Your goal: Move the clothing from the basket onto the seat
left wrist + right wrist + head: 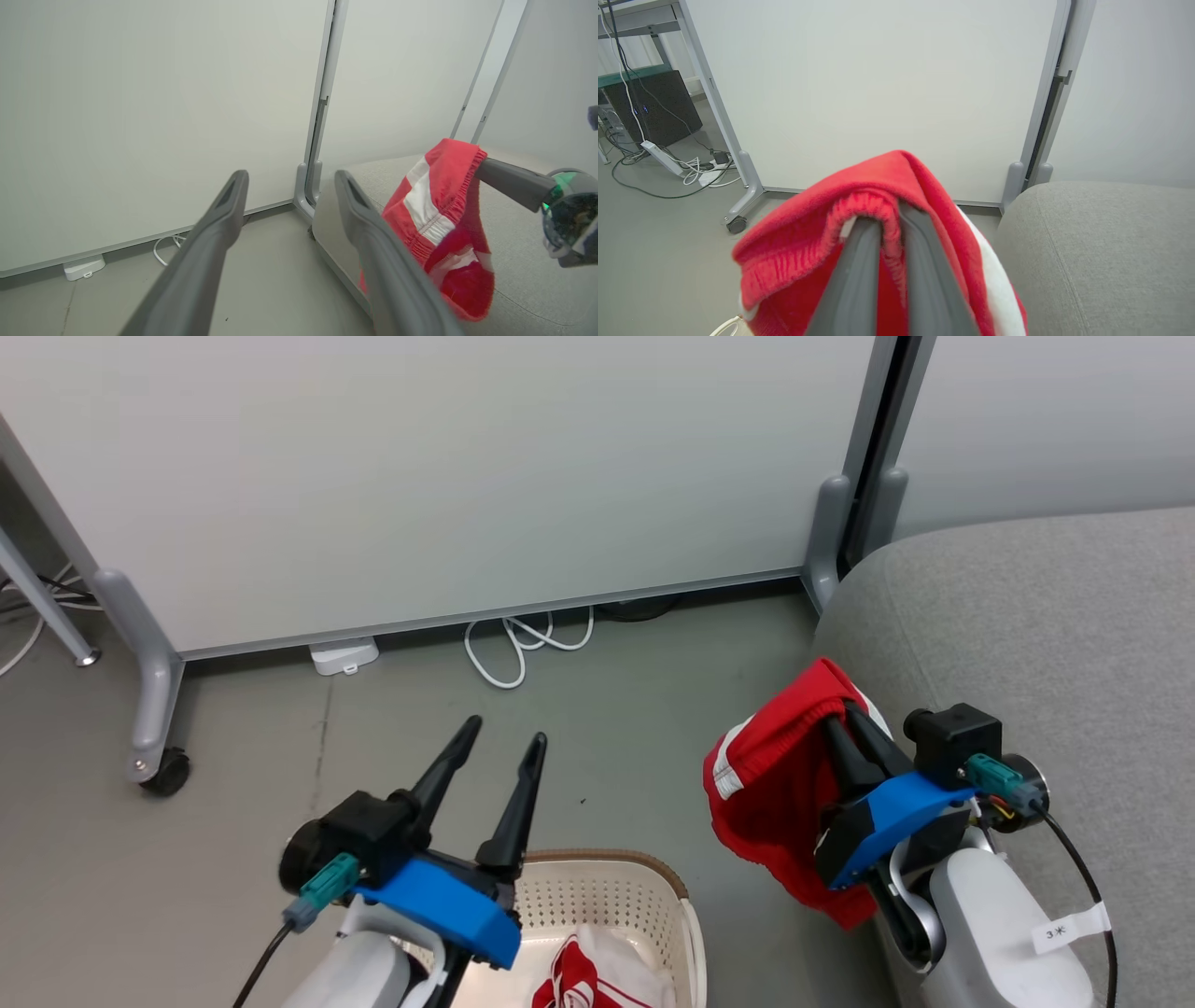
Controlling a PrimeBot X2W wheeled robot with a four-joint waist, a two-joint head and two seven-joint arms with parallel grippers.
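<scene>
- Right pincer (845,721) is clamped shut on the elastic waistband of a red garment (766,784), which hangs in the air.
- Left pincer (507,730) stands spread wide, holding nothing.
- Grey seat (1046,616) lies at the right; the hanging garment is just beside its rounded edge.
- Basket (607,855) sits low by the left arm, a second red-and-white garment (597,975) inside.

The grey floor (607,728) carries the basket (644,870) at the near edge of the head view, with the seat (1027,616) standing to its right. At the foot of the white partition (448,476), a looped white cable (518,653) and a small white box (344,655) lie on the floor. A castor foot (168,772) rests further left.
</scene>
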